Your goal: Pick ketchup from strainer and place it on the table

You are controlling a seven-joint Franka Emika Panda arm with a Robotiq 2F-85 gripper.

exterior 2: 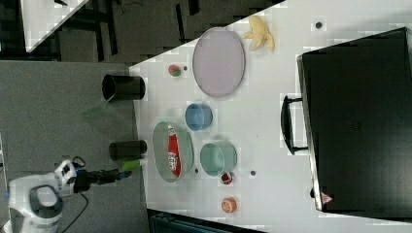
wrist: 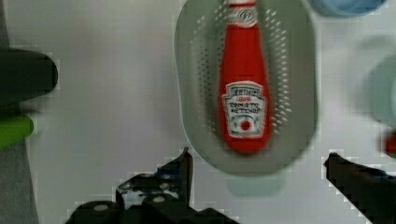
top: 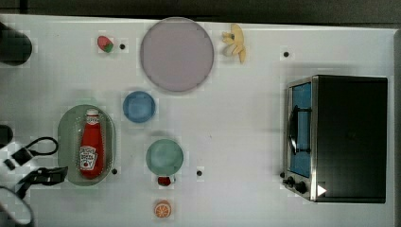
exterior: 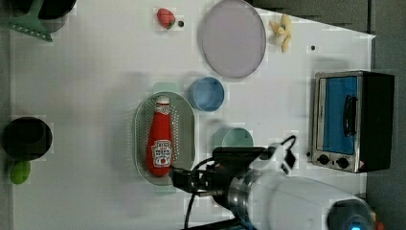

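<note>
Red ketchup (top: 91, 146) lying lengthwise inside pale green strainer (top: 66, 142) on white dotted table (top: 236, 132), gripper (wrist: 257, 168) spread wide apart, empty, just off the strainer's end nearest the bottle's base

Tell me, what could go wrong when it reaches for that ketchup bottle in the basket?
The ketchup lies flat along the strainer, so the open gripper, not yet over it, may catch the rim coming down. The strainer looks light and might shift or lift with the bottle. The rounded bottle could also slip from the fingers. And though there is free table close by, the blue bowl and teal bowl sit near, so a careless placement could knock them.
</note>
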